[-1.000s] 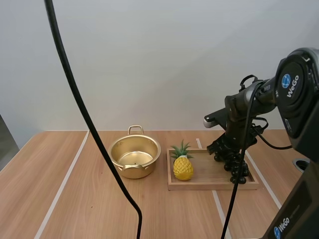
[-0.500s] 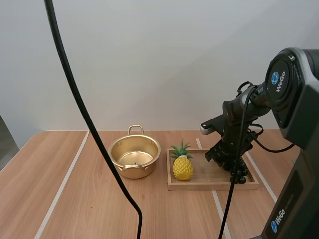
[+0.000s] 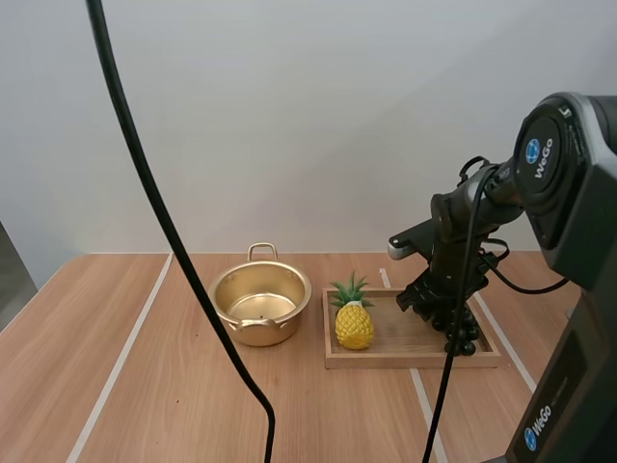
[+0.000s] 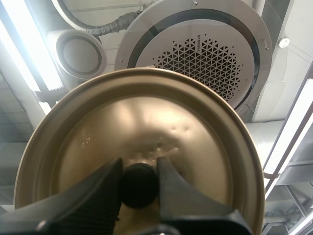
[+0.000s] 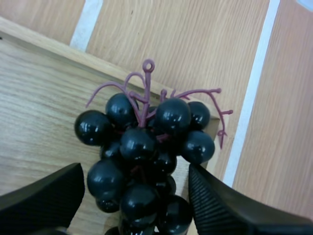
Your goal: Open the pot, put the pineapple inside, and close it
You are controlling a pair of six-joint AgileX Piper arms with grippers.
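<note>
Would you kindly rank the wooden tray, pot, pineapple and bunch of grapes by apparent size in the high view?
1. wooden tray
2. pot
3. pineapple
4. bunch of grapes, partly hidden, so its rank against the pineapple is unsure.

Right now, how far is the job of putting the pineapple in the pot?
Done: the pot stands open, its lid held by the knob in the left pincer. In hand: the open right pincer straddles the grapes, not the pineapple, which stands on the tray. Left: pineapple in, lid on.
</note>
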